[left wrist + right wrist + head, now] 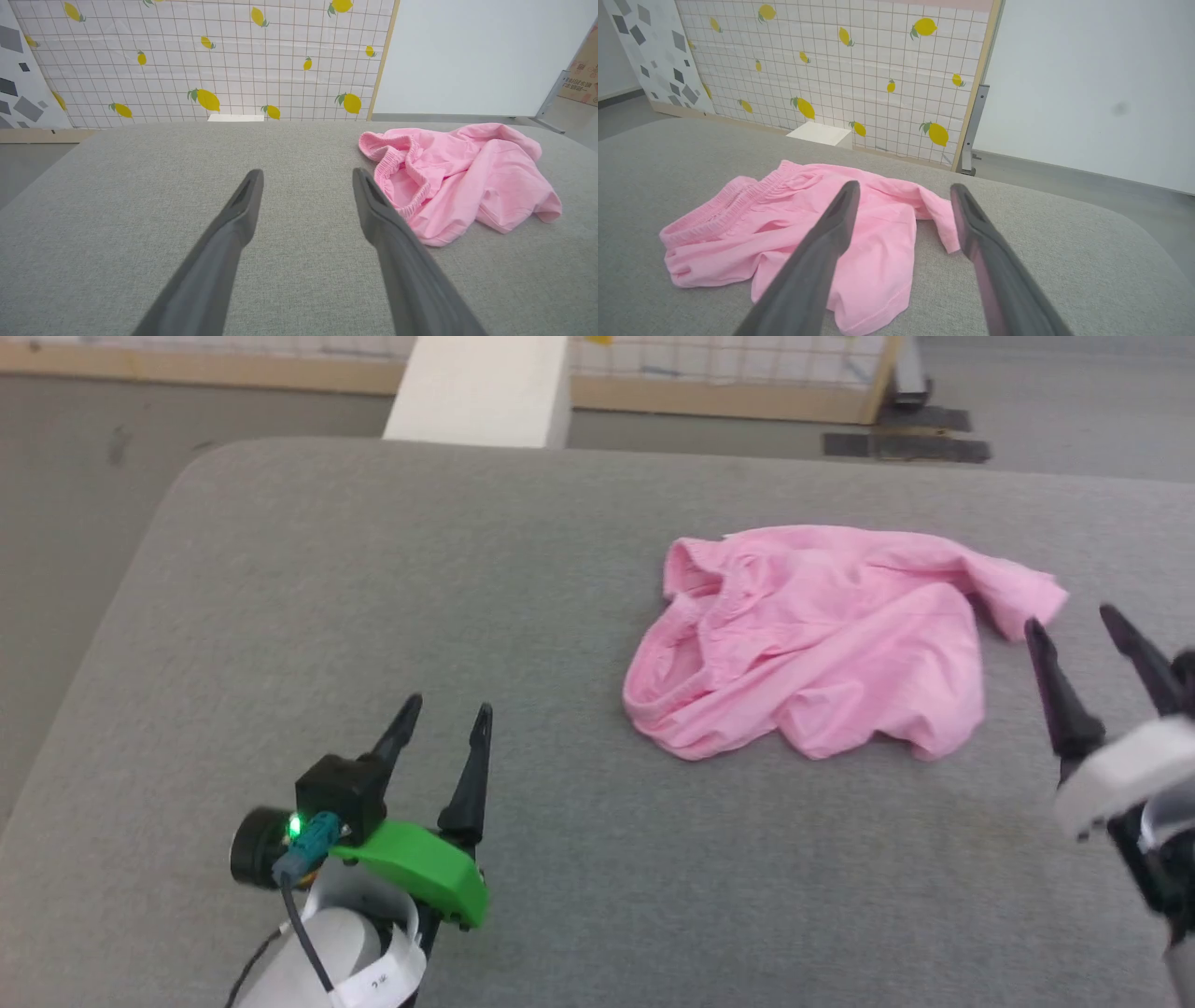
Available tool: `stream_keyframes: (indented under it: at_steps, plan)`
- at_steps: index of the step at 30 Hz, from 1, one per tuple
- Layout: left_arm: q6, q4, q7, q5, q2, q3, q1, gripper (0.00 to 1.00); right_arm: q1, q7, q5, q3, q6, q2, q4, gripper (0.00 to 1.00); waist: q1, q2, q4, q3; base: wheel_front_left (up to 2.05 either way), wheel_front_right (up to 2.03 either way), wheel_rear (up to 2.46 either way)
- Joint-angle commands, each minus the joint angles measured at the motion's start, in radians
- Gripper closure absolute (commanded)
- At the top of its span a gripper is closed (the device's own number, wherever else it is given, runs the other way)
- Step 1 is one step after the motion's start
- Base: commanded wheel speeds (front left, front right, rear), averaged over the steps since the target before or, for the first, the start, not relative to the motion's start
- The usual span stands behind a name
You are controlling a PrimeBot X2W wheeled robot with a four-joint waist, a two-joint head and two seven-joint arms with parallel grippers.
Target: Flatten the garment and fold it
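Grey woven fabric surface (280,616), rounded corner at the far left, floor beyond it.

Left gripper (447,711): lower left of the head view, over bare surface. Jaws spread, nothing between them. Green housing (420,868) sits behind the fingers, with a small green light lit beside it. Well apart from the cloth.

White block (481,387): past the far edge of the surface. Lemon-print grid panel (210,60) in a wooden frame stands behind it.

Garment (812,644): light pink, crumpled, lying on the surface right of centre, between the two grippers and nearer the right one. Not flat; folds bunch along its near edge. Gathered waistband (397,163) is on the left side, its opening turned toward the left gripper. One leg (1022,593) trails out to the far right.

Right gripper (1071,619): at the right edge of the head view, near the tip of that trailing leg. Jaws spread, holding nothing. In the right wrist view one finger overlaps the pink cloth; it does not touch it.
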State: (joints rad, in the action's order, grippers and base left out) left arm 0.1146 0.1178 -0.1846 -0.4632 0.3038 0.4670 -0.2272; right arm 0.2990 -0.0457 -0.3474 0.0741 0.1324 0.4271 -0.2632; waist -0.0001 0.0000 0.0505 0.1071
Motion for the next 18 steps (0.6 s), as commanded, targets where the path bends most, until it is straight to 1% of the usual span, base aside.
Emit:
stream_keyframes:
  at_steps: [1,4,8,10,14,18]
  plan:
    - [-0.008,-0.004,0.009,-0.008,0.006,0.002,0.024,0.0,-0.043,-0.016,0.033,-0.028,-0.002,-0.03,0.04,0.0,0.0001,0.0,-0.053,-0.032,0.0,0.0,0.0]
    - [-0.022,-0.008,0.046,-0.017,0.016,0.021,0.037,0.0,-0.149,-0.022,0.09,-0.103,-0.002,-0.117,0.13,0.0,0.0001,0.0,-0.075,-0.03,0.0,0.0,0.0]
    - [-0.035,-0.017,0.09,-0.005,0.038,0.046,0.029,0.0,-0.249,0.017,0.159,-0.158,-0.002,-0.224,0.218,0.0,0.0001,0.0,-0.11,-0.007,0.0,0.0,0.0]
    - [-0.05,-0.022,0.124,-0.004,0.043,0.062,0.009,0.0,-0.276,0.034,0.187,-0.178,-0.002,-0.26,0.252,0.0,0.0001,0.0,-0.126,0.012,0.0,0.0,0.0]
    - [-0.101,-0.026,0.239,-0.009,0.053,0.103,-0.075,0.0,-0.298,0.062,0.224,-0.2,-0.002,-0.296,0.304,0.0,0.0001,0.0,-0.154,0.065,0.0,0.0,0.0]
    - [-0.156,-0.014,0.403,-0.033,0.053,0.139,-0.193,0.0,-0.295,0.071,0.238,-0.218,-0.002,-0.312,0.341,0.0,0.0001,0.0,-0.182,0.132,0.0,0.0,0.0]
